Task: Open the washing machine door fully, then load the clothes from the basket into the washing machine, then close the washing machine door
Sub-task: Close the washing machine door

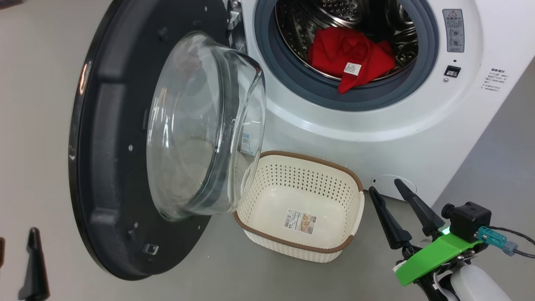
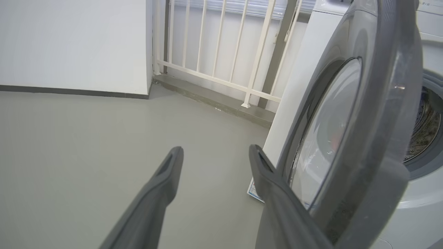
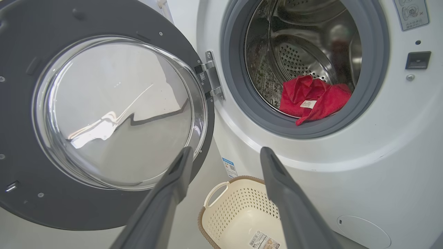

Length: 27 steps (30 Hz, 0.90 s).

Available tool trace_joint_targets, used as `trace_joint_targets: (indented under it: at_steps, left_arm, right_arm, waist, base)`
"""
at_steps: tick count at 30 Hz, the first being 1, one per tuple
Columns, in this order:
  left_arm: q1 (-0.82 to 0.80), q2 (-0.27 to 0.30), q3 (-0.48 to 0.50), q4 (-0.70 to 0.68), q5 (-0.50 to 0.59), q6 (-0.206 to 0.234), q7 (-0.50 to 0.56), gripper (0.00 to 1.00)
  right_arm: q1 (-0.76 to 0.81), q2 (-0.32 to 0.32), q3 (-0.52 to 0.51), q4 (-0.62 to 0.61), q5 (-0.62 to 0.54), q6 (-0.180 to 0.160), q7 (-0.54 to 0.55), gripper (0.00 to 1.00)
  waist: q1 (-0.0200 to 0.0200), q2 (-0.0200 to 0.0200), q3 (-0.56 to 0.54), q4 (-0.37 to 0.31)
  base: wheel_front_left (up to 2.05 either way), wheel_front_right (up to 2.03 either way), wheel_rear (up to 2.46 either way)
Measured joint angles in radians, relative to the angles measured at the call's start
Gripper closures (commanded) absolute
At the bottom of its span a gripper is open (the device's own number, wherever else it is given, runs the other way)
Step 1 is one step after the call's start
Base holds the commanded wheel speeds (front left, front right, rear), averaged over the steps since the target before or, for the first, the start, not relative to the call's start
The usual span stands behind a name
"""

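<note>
Lying in the steel perforated drum [image 1: 376,25] of the big white front-loading washing machine [image 1: 376,142], the bright red clothes [image 1: 347,52] make one crumpled heap. Their small white label [image 1: 352,68] faces outward, and a red corner droops onto the grey rubber seal [image 1: 292,79] at the mouth's lower edge. The small cream-white perforated plastic basket [image 1: 288,251] with a brown woven-look rim stands on the grey floor [image 1: 250,280] just before the machine, its bottom bare around a sticker [image 1: 300,221].

The large round black washing machine door [image 1: 104,167] hangs swung out to the left, and its bulging clear glass bowl [image 1: 188,133] overhangs the basket's left rim. Open floor lies in front of the basket.

The right gripper [image 1: 384,187] hovers low, just beside the basket's right end, fingers spread and pinching nothing, with the clothes well above it in the drum. The left gripper [image 2: 215,152] is on the door's outer side, fingers likewise spread and empty. One finger is near the door's edge; whether it touches I cannot tell.
</note>
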Motion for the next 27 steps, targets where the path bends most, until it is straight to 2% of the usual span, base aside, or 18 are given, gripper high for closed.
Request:
trace_joint_targets:
  at_steps: [6, 10, 27]
  left_arm:
    - [0.028, -0.013, -0.032, 0.047, 0.111, 0.015, -0.124, 0.00]
    - [0.037, -0.040, -0.041, 0.075, 0.132, 0.023, -0.166, 0.00]
    - [0.040, -0.086, -0.040, 0.089, 0.196, 0.025, -0.190, 0.00]
  right_arm:
    - [0.001, 0.000, 0.002, 0.000, 0.000, 0.000, 0.000, 0.00]
    - [0.017, 0.001, 0.002, -0.002, 0.000, 0.000, 0.000, 0.00]
    - [0.040, 0.000, 0.001, -0.005, 0.000, 0.000, 0.000, 0.00]
  waist:
    - [0.0000, 0.0000, -0.011, 0.004]
    - [0.0000, 0.0000, -0.026, 0.009]
    - [0.0000, 0.0000, -0.057, 0.027]
  base:
    - [0.00, 0.00, 0.00]
    - [0.00, 0.00, 0.00]
    - [0.00, 0.00, 0.00]
